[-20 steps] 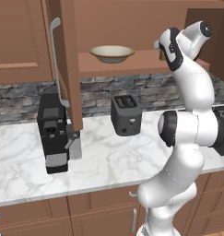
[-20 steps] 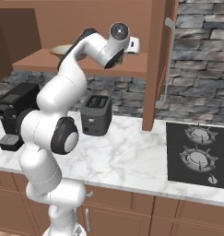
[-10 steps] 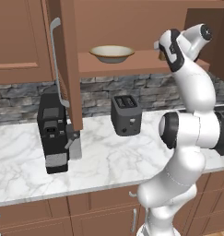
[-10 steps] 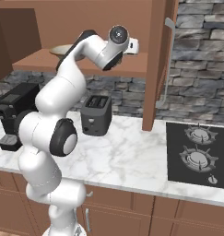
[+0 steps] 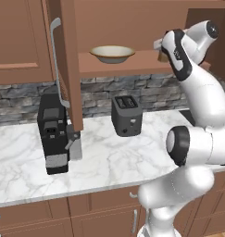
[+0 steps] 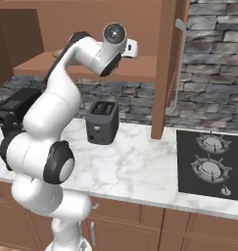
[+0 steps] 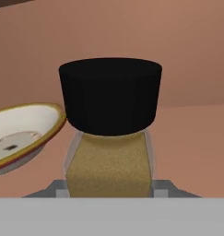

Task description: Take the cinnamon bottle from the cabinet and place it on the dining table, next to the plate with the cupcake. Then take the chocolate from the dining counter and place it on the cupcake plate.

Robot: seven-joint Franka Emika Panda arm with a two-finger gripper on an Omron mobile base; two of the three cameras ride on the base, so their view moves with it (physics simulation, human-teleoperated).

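Observation:
The cinnamon bottle point(image 7: 109, 166), tan with a round black cap, stands upright on the open cabinet's shelf point(image 5: 132, 65). My gripper point(image 7: 111, 189) is shut on its lower body, one finger on each side. From the left base view the gripper point(image 5: 159, 46) reaches into the right part of the cabinet, with a bit of the tan cinnamon bottle point(image 5: 163, 56) showing beside it. In the right base view the gripper point(image 6: 131, 48) sits just above the shelf. The dining table, plate, cupcake and chocolate are out of view.
A white bowl point(image 5: 112, 53) with a golden-brown rim sits on the shelf close to the bottle's left. The open cabinet door point(image 5: 67, 60) with its grey bar handle hangs over the marble counter point(image 5: 104, 162). Below stand a toaster point(image 5: 127, 115) and a coffee machine point(image 5: 53, 134). A stove point(image 6: 211, 164) lies to the right.
The wrist has shifted very slightly back from the shelf; the fingers have stayed closed on the bottle. Nothing else has moved.

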